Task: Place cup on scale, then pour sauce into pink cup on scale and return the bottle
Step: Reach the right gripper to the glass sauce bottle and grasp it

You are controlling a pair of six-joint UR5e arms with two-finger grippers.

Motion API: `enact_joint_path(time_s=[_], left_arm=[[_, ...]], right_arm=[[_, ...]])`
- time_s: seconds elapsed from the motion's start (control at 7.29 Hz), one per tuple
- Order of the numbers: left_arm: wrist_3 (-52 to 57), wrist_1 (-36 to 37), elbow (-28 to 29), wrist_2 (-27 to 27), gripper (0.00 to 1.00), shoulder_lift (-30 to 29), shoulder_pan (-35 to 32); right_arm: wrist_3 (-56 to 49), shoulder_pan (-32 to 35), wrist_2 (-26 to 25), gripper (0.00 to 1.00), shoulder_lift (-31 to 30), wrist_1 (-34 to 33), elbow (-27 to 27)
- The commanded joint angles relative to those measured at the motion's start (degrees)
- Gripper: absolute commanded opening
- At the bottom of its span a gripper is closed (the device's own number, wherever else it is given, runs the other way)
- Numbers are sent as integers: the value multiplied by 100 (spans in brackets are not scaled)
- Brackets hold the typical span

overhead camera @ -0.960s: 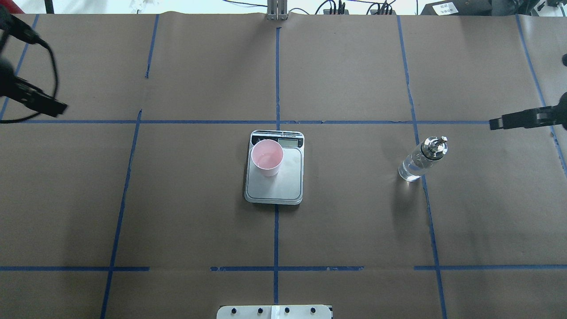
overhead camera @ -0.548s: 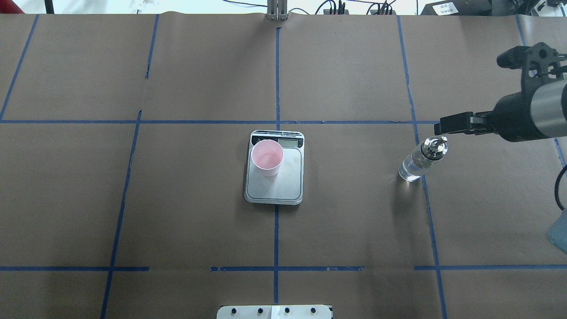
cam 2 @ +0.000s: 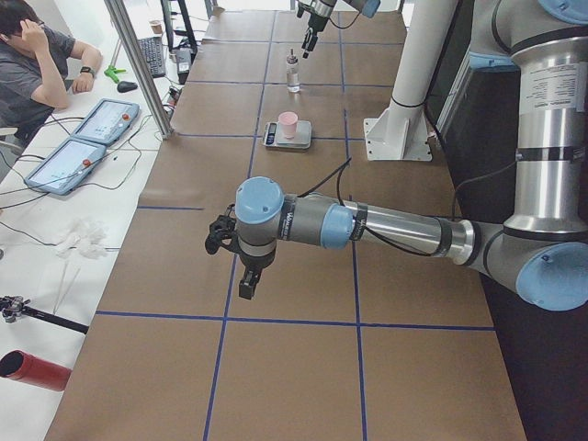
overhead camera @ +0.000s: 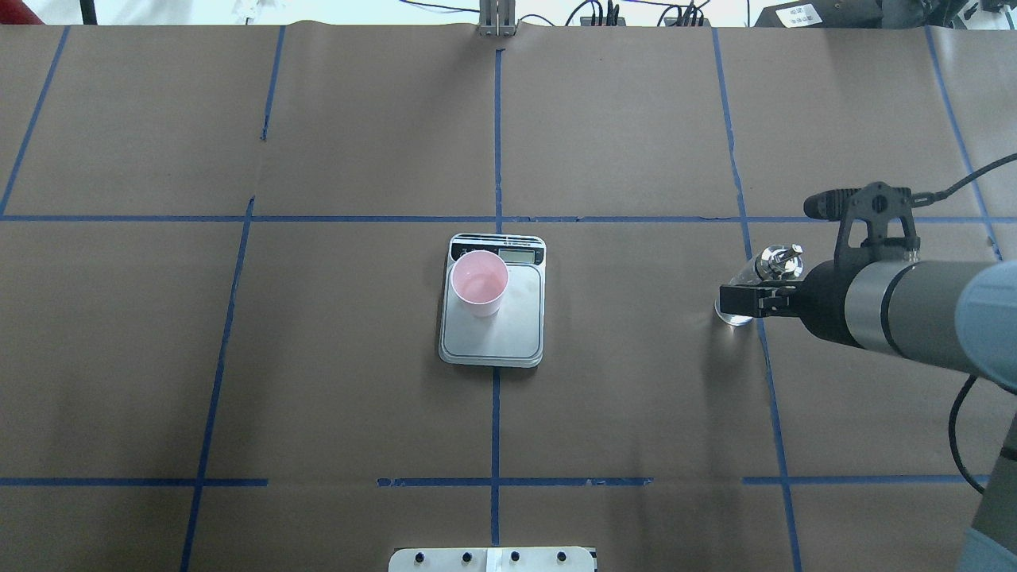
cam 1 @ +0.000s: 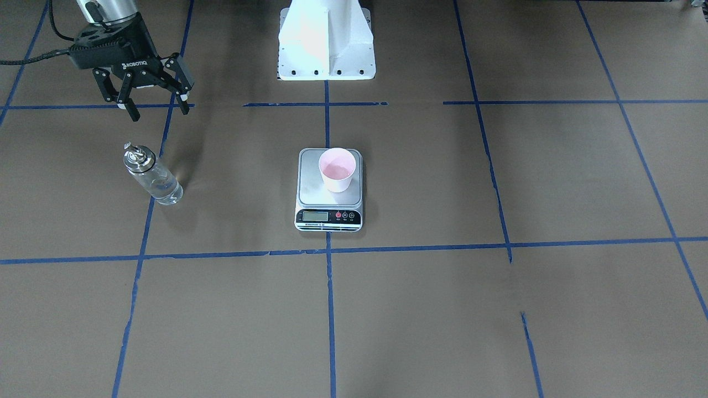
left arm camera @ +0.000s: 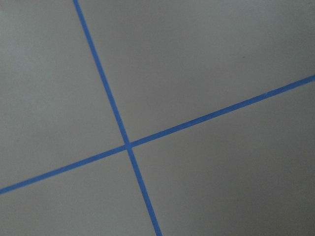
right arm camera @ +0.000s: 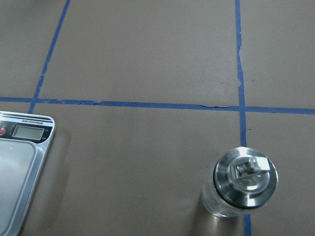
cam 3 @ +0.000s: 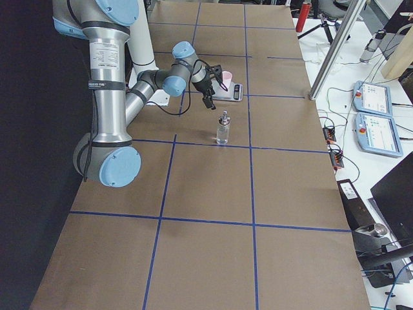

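The cup [cam 1: 338, 168] stands upright on the platform of the scale [cam 1: 310, 188], near the middle of the desk [cam 1: 498, 304]. The bottle [cam 1: 152, 179] stands upright on a blue tape line [cam 1: 145, 232], well apart from the scale, on the robot's right side. The right end effector [cam 1: 159, 110] hangs near the bottle with its fingers spread and released, not touching it. The left end effector [cam 2: 241, 276] is low over the desk far from these things, and I cannot tell if it is released or clenched

Right claw [cam 1: 159, 109], jaws spread apart
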Motion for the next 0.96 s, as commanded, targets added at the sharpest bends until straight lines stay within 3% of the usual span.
enact_joint_path(time_s=[0.0,0.27,0.41,0.69,0.82], left_arm=[[-16,13,-52,-10,100,392,-26],[-7,-4,-236,-19,100,587,-26],[-7,-4,-236,-19,100,587,-26],[-16,-13,-237,-19,100,587,-26],[-16,-13,-245,-19,100,587,-26]], right_arm=[[36,-496,-1025,100,-630,1490,-611],[-52,-533,-1413,100,-631,2793,-1578],[-61,-663,-1798,100,-561,3067,-1992],[-349,-682,-1925,100,-334,3788,-2634],[-359,-682,-2143,100,-167,3799,-2846]])
